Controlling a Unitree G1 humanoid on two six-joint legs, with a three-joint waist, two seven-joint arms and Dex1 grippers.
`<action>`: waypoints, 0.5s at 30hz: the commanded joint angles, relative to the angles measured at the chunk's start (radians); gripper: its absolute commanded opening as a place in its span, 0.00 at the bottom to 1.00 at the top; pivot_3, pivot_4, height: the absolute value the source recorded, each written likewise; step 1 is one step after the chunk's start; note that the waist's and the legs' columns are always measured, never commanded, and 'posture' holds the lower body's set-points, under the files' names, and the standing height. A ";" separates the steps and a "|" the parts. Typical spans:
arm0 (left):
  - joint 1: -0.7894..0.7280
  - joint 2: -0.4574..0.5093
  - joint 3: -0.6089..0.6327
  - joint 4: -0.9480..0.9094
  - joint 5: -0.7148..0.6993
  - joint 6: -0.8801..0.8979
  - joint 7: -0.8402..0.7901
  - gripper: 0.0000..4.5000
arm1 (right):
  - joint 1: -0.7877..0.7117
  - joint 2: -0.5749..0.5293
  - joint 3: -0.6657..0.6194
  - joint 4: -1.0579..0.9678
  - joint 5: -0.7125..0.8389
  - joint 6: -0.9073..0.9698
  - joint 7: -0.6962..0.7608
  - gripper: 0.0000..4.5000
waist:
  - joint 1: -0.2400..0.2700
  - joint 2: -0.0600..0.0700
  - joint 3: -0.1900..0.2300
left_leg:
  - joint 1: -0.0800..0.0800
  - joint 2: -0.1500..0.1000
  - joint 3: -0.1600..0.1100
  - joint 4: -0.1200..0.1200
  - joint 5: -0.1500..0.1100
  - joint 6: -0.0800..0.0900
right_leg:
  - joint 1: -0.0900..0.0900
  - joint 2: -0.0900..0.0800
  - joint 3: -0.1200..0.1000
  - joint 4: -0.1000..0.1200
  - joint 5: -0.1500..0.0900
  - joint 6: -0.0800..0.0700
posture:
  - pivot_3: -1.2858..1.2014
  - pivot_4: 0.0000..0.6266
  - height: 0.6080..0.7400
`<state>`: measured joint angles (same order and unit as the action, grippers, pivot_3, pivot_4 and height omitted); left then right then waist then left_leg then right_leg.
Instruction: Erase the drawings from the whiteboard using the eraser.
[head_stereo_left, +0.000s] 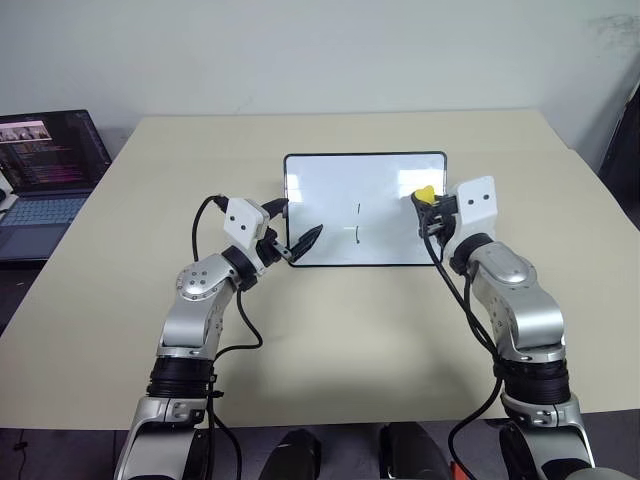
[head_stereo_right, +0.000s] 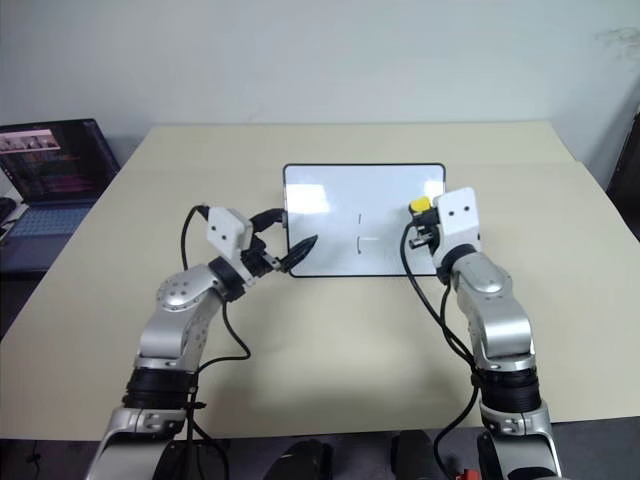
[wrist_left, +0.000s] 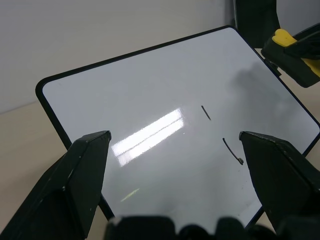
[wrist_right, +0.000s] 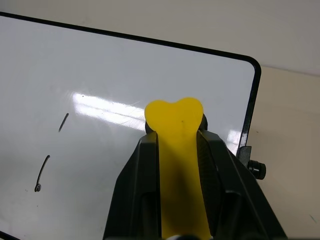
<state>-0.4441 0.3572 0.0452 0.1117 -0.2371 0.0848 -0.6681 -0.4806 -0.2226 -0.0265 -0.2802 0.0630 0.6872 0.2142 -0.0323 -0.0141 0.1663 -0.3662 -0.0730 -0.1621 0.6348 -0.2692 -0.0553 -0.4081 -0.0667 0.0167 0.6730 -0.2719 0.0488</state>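
Yellow eraser (wrist_right: 175, 150) sits pinched in the closed right gripper (head_stereo_left: 428, 203) over the whiteboard's (head_stereo_left: 320, 190) right side, the left gripper (head_stereo_left: 295, 232) spread wide and empty at its left edge, while two drawings (head_stereo_left: 357, 222) mid-board remain to be wiped.

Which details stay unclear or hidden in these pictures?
- Eraser: its dark underside is hidden between the fingers of the right hand, right wrist view.
- Whiteboard: its near edge is covered by the left hand, left wrist view.
- Laptop: cut off by the picture's edge; screen text too small, head views.
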 joint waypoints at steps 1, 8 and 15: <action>-0.023 0.003 -0.003 -0.026 -0.008 -0.008 -0.005 1.00 | -0.010 -0.001 -0.016 -0.045 0.013 -0.006 -0.009 0.18 | 0.000 0.000 0.000 | 0.000 0.000 0.000 0.000 0.000 0.000 | 0.000 0.000 0.000 0.000 0.000 0.000 | 0.52 0.24 1.00; -0.020 0.007 0.000 -0.026 -0.009 -0.006 -0.007 1.00 | -0.047 -0.009 0.019 0.002 -0.001 -0.029 0.007 0.18 | 0.000 0.000 0.000 | 0.000 0.000 0.000 0.000 0.000 0.000 | 0.000 0.000 0.000 0.000 0.000 0.000 | 0.52 0.24 1.00; -0.003 0.008 0.001 -0.036 -0.008 -0.002 -0.002 1.00 | -0.129 -0.003 0.126 0.152 -0.042 -0.108 0.038 0.18 | -0.001 0.000 0.000 | 0.000 0.000 0.000 0.000 0.000 0.000 | 0.000 0.000 0.000 0.000 0.000 0.000 | 0.52 0.24 1.00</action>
<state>-0.4434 0.3576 0.0444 0.1117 -0.2372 0.0880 -0.6688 -0.5753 -0.2266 0.0797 -0.1366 0.0366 0.6237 0.2418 -0.0333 -0.0142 0.1663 -0.3660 -0.0732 -0.1617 0.6348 -0.2691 -0.0553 -0.4081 -0.0664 0.0168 0.6731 -0.2719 0.0487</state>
